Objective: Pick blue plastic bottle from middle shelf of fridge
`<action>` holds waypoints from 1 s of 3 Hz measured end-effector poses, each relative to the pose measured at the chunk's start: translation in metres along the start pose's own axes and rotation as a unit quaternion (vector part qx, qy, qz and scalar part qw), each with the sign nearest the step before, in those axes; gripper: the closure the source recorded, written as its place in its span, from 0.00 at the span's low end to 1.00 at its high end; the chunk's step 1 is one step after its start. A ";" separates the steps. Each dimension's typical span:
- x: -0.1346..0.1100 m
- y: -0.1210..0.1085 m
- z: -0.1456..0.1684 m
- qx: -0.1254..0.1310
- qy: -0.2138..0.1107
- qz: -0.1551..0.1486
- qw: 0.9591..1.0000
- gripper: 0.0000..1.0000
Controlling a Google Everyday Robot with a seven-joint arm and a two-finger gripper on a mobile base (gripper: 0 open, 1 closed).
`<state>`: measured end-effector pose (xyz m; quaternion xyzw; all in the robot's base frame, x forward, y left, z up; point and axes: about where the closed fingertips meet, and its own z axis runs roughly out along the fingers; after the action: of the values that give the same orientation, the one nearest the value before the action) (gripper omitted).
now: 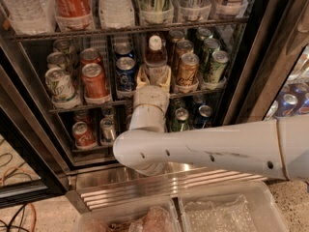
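Note:
The blue plastic bottle [155, 56], with a white cap and dark drink, stands upright in the middle lane of the middle shelf [72, 105] of the fridge [253, 76], between soda cans. My gripper [154, 77] reaches into the shelf from below at the end of the white arm. Its tan fingers [140, 76] sit tight against both sides of the bottle's lower body. The bottle's base is hidden behind the gripper.
A blue Pepsi can [125, 74] stands just left of the bottle and a brown can [187, 70] just right. Large bottles fill the rack above [116, 4]. More cans sit on the lower shelf [84, 134]. The ribbed steel base [145, 187] and clear bins [222, 211] lie below.

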<state>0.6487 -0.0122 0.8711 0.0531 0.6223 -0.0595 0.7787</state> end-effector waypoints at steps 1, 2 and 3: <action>0.002 0.000 -0.001 -0.001 0.000 0.000 1.000 1.00; -0.002 0.003 -0.004 -0.035 0.006 0.003 0.999 1.00; -0.014 -0.011 -0.010 -0.059 0.002 0.007 0.998 1.00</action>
<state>0.6344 -0.0214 0.8829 0.0117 0.6262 -0.0173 0.7794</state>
